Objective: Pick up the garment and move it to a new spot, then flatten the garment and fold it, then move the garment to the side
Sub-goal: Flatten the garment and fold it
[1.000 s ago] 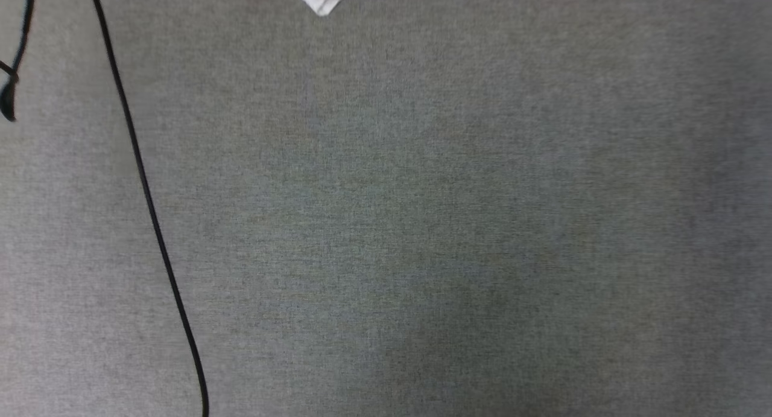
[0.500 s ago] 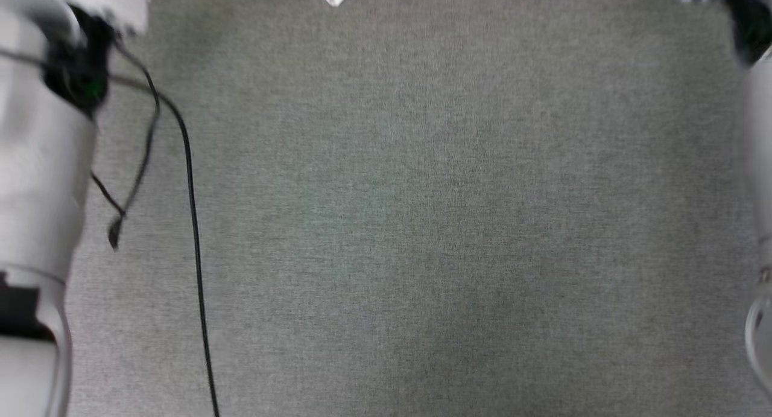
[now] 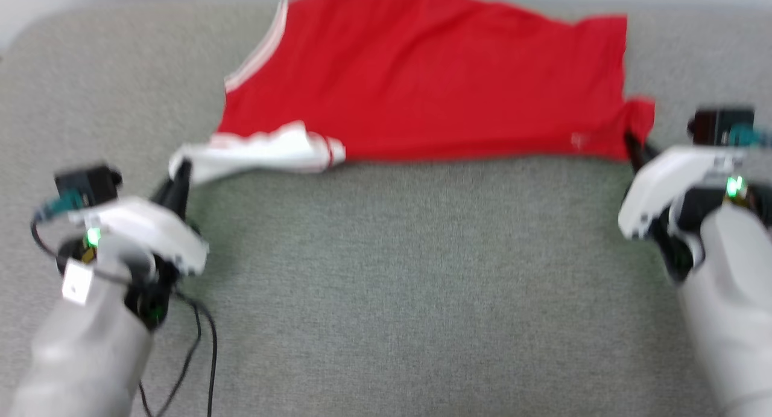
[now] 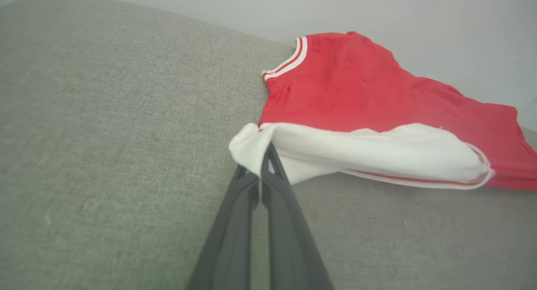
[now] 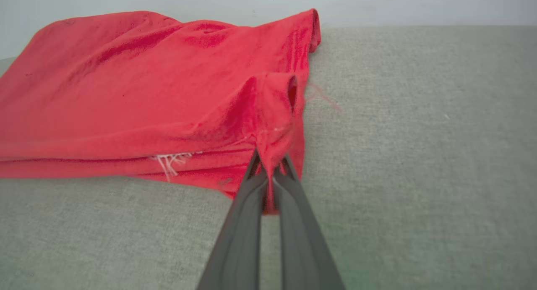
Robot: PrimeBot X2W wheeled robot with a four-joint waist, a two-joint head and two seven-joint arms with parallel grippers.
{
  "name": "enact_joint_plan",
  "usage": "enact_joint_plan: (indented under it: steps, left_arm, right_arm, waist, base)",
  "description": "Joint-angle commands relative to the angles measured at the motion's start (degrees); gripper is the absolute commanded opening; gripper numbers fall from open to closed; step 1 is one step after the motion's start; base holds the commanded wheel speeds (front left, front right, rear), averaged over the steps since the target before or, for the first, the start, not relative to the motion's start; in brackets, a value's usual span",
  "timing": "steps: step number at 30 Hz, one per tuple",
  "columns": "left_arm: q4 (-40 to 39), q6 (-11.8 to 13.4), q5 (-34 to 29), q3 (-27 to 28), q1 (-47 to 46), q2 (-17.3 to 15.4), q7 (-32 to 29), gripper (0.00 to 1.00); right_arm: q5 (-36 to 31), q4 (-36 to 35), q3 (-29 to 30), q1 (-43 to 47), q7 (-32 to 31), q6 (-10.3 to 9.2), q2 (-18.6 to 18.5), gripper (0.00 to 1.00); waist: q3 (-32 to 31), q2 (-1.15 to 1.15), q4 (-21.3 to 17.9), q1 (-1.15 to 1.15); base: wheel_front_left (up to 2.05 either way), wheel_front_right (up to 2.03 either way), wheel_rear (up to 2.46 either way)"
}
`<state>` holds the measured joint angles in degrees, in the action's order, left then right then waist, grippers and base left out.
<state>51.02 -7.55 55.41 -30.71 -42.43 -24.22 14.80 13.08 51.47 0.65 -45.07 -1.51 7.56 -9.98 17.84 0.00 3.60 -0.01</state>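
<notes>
garment (image 3: 422,85): lying near the far edge of the desk (image 3: 386,284), right up by the wall (image 5: 377,4), plain red side facing up, looking rumpled rather than flat

left end effector (image 3: 181,178): pinching the tip of the white sleeve (image 4: 377,151), jaws squeezed together with the cloth bunching between them

right end effector (image 3: 633,145): clamping the red corner at the other end, jaws closed on a little fold of fabric

long axis: running left to right across the head view, near edge hanging fairly straight between the two grips

which way from the fingers: sitting just beyond both sets of fingertips, spreading away toward the wall, so nothing but bare desk lying on the robot's side

nearer arm: honestly neither, each one holding its own end, left on the sleeve side, right on the hem side

step (guessing): looking like the carry-to-a-new-spot part, or the start of flattening; no fold showing

next move (guessing): probably pulling back toward the robot into that open stretch of desk, both arms going together so the near edge is not sagging or twisting

watching out for: sleeve grip being thin and right at the tip, so possibly slipping under a hard tug; far side possibly dragging and bunching instead of sliding

cable (image 3: 199,332): dangling off the left arm, looping onto the desk near the left wrist, well apart from the cloth
</notes>
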Motion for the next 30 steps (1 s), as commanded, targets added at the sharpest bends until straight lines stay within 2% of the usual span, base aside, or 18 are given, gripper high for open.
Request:
enact_joint_plan:
  steps: [1,7,12,16,22,28,30]
  left_arm:
    - [-0.2,0.1,0.4,0.4,2.9,-0.9,0.3,0.0]
    - [-3.1,1.7,0.8,1.3,14.3,-1.9,0.5,0.0]
    - [-8.6,4.8,1.6,1.7,24.0,-3.4,0.5,0.0]
    - [-15.0,8.4,2.6,1.8,31.9,-5.2,-1.4,0.0]
    - [-27.5,14.6,5.3,2.8,43.1,-8.1,-4.2,0.0]
    - [-40.1,20.9,7.3,4.0,51.3,-11.4,-7.0,0.0]
    - [-42.0,21.8,7.2,4.3,52.1,-12.1,-7.3,0.0]
  right_arm:
    - [1.5,-1.3,-0.2,3.6,-0.3,-0.14,-1.4,0.0]
    - [5.7,-8.9,-1.0,17.4,-2.1,-0.17,-3.5,0.0]
    - [8.1,-18.2,1.3,29.7,-4.8,-0.21,-3.8,0.0]
    - [8.2,-26.3,4.6,39.9,-8.2,-0.22,-2.4,0.0]
    - [6.6,-38.7,9.1,52.2,-13.7,-0.21,1.8,0.0]
    - [5.3,-47.6,12.2,59.9,-17.9,-0.2,4.8,0.0]
    - [5.1,-48.8,12.4,60.5,-18.4,-0.2,5.1,0.0]
  waist:
    - [-4.8,0.0,0.5,0.01]
    - [-11.3,0.0,1.2,0.01]
    - [-15.8,0.0,1.4,0.01]
    - [-18.8,0.0,1.7,0.01]
    - [-20.0,0.0,1.9,0.01]
    - [-20.3,0.0,2.3,0.01]
    - [-20.2,0.0,2.3,0.01]
  base:
    - [0.0,0.0,0.0]
    - [0.0,0.0,0.0]
    - [0.0,0.0,0.0]
    - [0.0,0.0,0.0]
    - [0.0,0.0,0.0]
    - [0.0,0.0,0.0]
    - [0.0,0.0,0.0]
